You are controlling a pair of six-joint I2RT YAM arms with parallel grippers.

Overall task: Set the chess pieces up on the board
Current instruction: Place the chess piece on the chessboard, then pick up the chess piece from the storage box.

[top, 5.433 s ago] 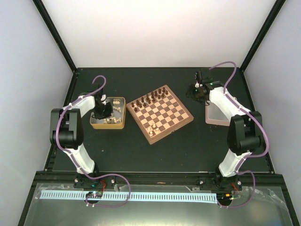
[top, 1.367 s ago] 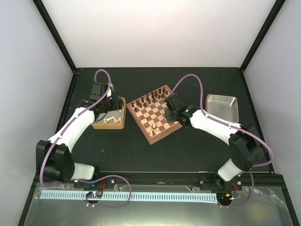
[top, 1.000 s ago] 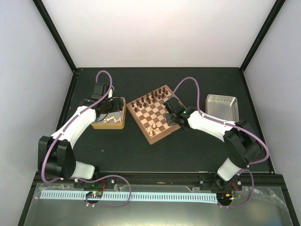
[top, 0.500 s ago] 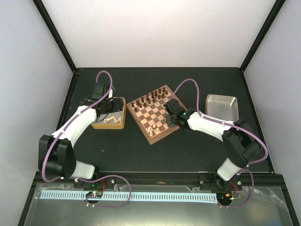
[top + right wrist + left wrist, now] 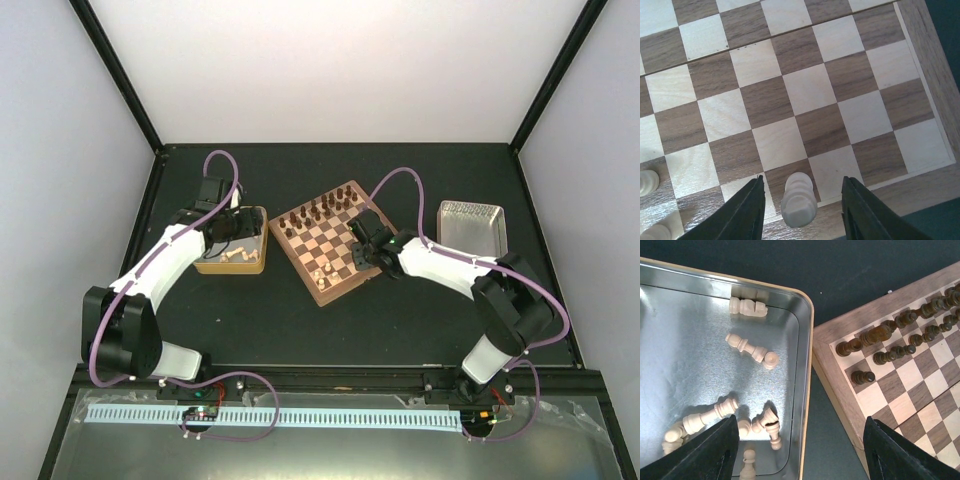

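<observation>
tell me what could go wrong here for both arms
1. The right fingers stand open close on either side of a pale piece near the board's rim; a crooked withdrawal could knock it over, perhaps off the edge.
2. The left fingers hang open over the tray, where pale pieces lie touching in a cluster; a grab there might catch two.

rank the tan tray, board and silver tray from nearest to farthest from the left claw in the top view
1. tan tray: directly under the left claw, on the table's left.
2. board: just right of that tray, mid-table.
3. silver tray: far right, beyond the board.
</observation>
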